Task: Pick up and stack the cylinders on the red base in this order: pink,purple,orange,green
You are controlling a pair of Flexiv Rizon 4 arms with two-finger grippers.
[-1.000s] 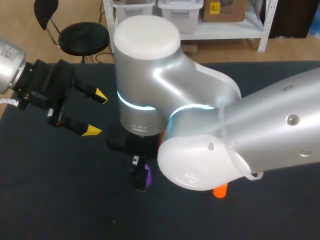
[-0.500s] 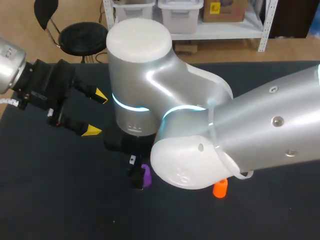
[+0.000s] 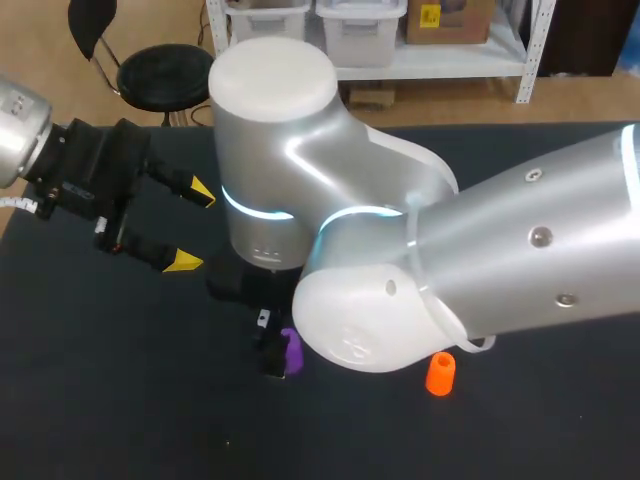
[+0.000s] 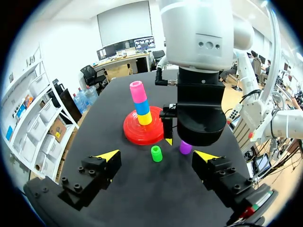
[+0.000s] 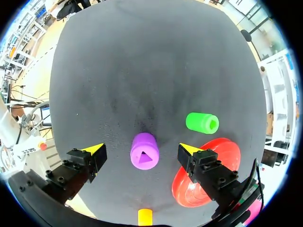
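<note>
Nearest in your head view, the orange cylinder [image 3: 440, 373] stands alone on the black table [image 3: 100, 400], showing just past the edge of your right arm [image 3: 480, 270]. A little further in, your right gripper [image 5: 141, 150] hangs straight over the purple cylinder [image 3: 292, 349]. Its jaws are spread wide with the cylinder centred between the yellow tips and a gap on either side, so nothing is gripped. Beyond the purple one sits the green cylinder [image 5: 202, 122], close to the red base [image 4: 130, 133] but not touching it. On the base you have three pieces stacked: a yellow piece [image 4: 145, 118] lowest, a blue piece [image 4: 141, 107] in the middle and the pink cylinder [image 4: 137, 91] on top (not the order the task names). Your left gripper [image 3: 190, 227] hovers well off to the left, above the table. Its jaws are wide open and empty, and it points across at the green cylinder, with the base further on.
</note>
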